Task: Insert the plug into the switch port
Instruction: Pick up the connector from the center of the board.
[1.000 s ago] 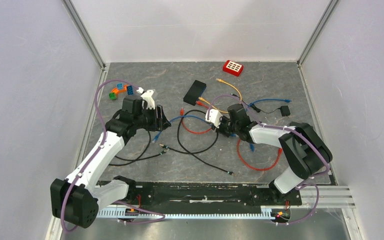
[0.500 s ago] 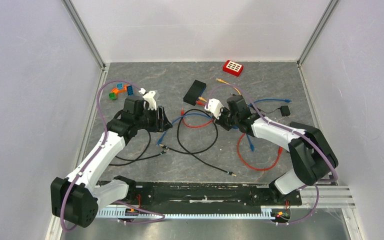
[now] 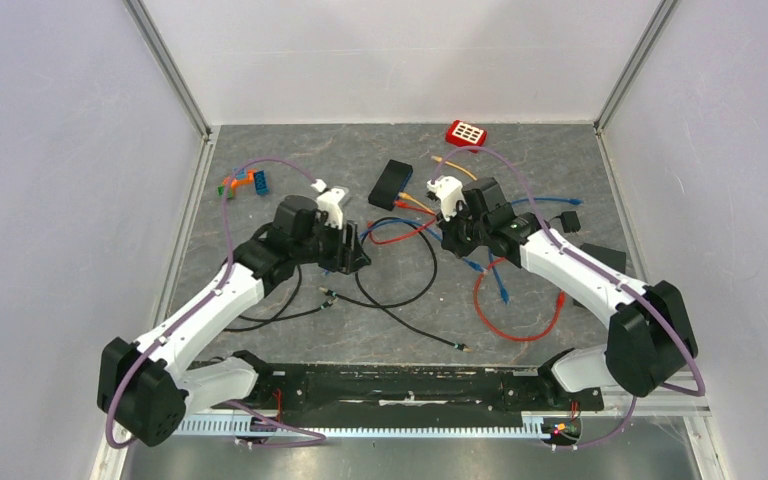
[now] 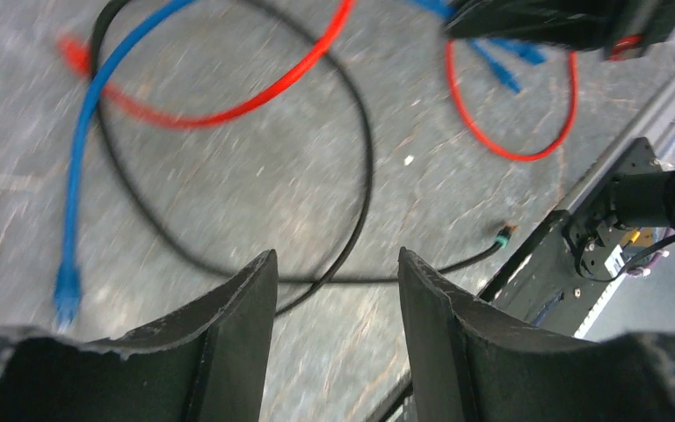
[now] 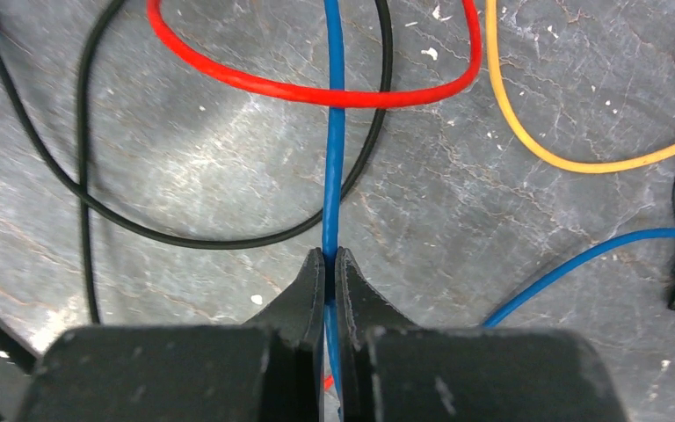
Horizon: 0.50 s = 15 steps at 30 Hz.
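The black switch box [image 3: 390,182] lies at the table's far centre. My right gripper [image 3: 453,238] [image 5: 332,257] is just right of it, shut on a blue cable [image 5: 333,132] that runs straight out from between the fingers. My left gripper [image 3: 348,255] [image 4: 335,255] is open and empty, hovering over a black cable loop [image 4: 365,158] near the centre. A blue plug [image 4: 66,287] at a blue cable's end lies on the table to the left of the left fingers. The switch's port side shows, with a yellow and a red cable plugged in.
Red [image 5: 316,88], yellow [image 5: 527,132] and black [image 5: 88,176] cables cross the table's middle. A red box [image 3: 466,134] sits at the back, coloured blocks [image 3: 243,182] at the far left, a black adapter [image 3: 568,222] at the right. A black rail [image 3: 400,385] runs along the near edge.
The left arm has swung right toward the centre, still open. The right gripper has shut on the blue cable and risen, close to the switch.
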Tool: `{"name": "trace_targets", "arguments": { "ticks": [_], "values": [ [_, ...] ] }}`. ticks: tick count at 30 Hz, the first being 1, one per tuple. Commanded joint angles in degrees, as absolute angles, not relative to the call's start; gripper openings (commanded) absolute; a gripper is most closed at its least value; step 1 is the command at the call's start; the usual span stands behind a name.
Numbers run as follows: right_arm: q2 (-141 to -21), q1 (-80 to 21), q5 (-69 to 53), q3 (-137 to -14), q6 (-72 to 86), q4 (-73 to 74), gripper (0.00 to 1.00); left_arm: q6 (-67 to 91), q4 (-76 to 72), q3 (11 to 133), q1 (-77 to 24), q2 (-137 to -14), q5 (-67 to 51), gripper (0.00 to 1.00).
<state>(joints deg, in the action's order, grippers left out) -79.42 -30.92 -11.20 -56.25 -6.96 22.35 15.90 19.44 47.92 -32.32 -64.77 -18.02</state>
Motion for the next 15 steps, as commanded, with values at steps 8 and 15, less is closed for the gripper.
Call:
{"name": "trace_targets", "arguments": {
  "ticks": [8,15],
  "values": [
    [-74.09,-31.20,-14.33,-53.45,-0.09,20.54,0.00,3.49,-5.93,51.95,-38.29,-80.94,-14.85,0.60],
    [-72.13,-31.20,-15.52,-53.05,-0.09,20.35,0.00,-3.86,-3.53,57.91,-38.55,-88.98,-12.87,0.51]
  ]
}}
